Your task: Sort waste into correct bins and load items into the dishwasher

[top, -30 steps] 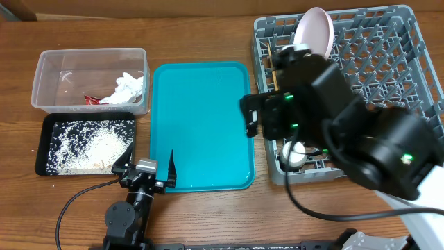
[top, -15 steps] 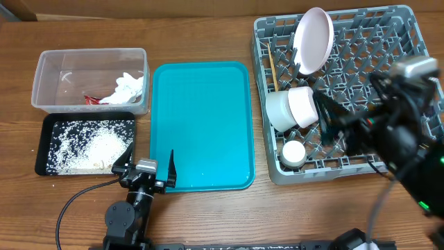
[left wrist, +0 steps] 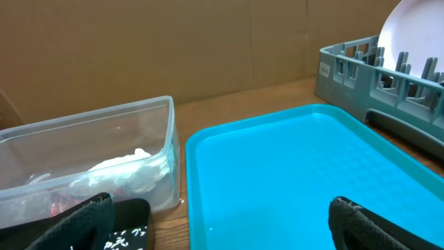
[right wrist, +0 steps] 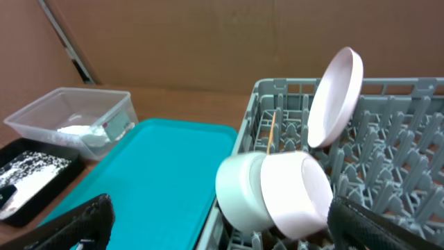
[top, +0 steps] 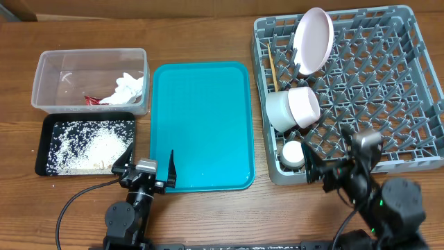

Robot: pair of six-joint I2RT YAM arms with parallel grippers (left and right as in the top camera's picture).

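The grey dish rack holds an upright pinkish-white plate, a pale grey bowl on its side with a pinkish-white bowl against it, a small white cup and wooden chopsticks. The clear tub holds the white napkin and red wrapper. The black tray holds rice grains. My left gripper is open and empty at the teal tray's front edge. My right gripper is open and empty at the rack's front edge; the right wrist view shows the bowls ahead.
The teal serving tray lies bare between the bins and the rack, and also fills the left wrist view. A cardboard wall stands behind the table. The rack's right half holds only pegs.
My right arm has pulled back from over the rack to the table's front right edge, uncovering the bowls, plate and cup in the rack. The left arm has not moved.
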